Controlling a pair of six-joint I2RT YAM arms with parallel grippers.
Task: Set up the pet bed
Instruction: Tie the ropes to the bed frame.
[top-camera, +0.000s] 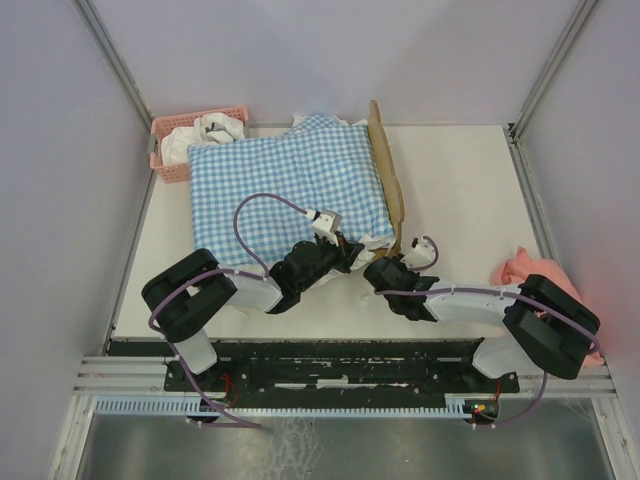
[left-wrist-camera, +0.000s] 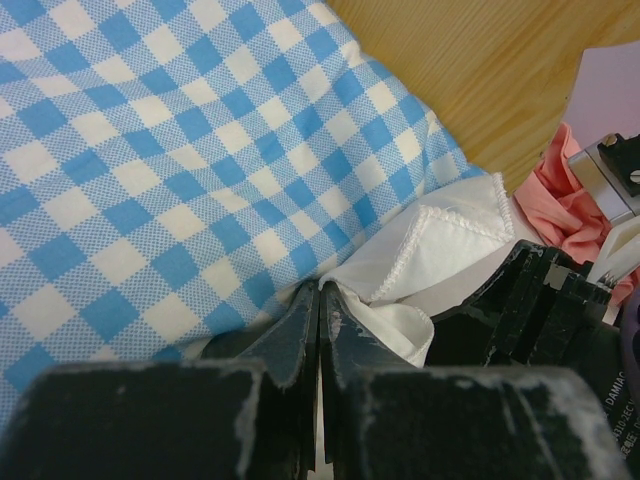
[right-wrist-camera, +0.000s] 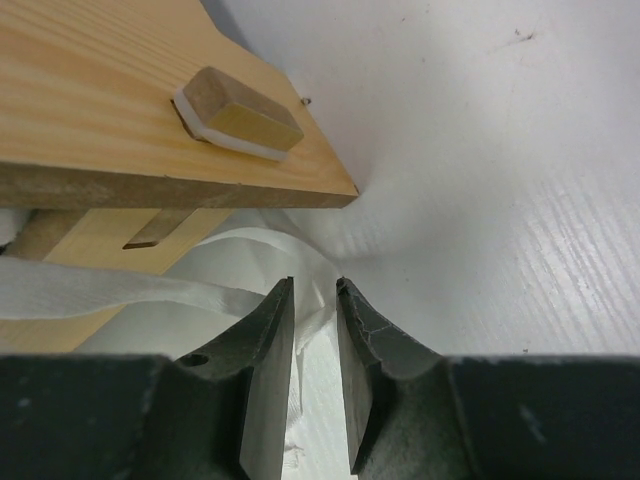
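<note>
Step in hand, by the look of it: seating the gingham bedding (top-camera: 285, 185) in the pet bed (top-camera: 385, 175), w/ both arms at the bedding's lower-right corner, near centre frame in the top view. The bed sits upper-centre there, mostly hidden under the bedding, its wavy headboard running along the bedding's right edge. In the right wrist view its pale wood, w/ a small pad block (right-wrist-camera: 240, 110), fills the upper left. Left gripper (left-wrist-camera: 318, 330) has fingers pressed together right at the white ruffle (left-wrist-camera: 440, 250); whether a fold is pinched can't be told. Right gripper (right-wrist-camera: 315, 330) has fingers a little apart w/ nothing clamped, white trim lying under and beside them. Next move prob. calls for tucking that loose ruffle inside the rail w/o dragging the frame. Surface: white table (top-camera: 460, 180), matte, faintly grained. Room: plain lilac-grey walls, metal corner posts. Pink basket (top-camera: 172, 150) sits upper left, pink cloth (top-camera: 525, 270) at right edge.
</note>
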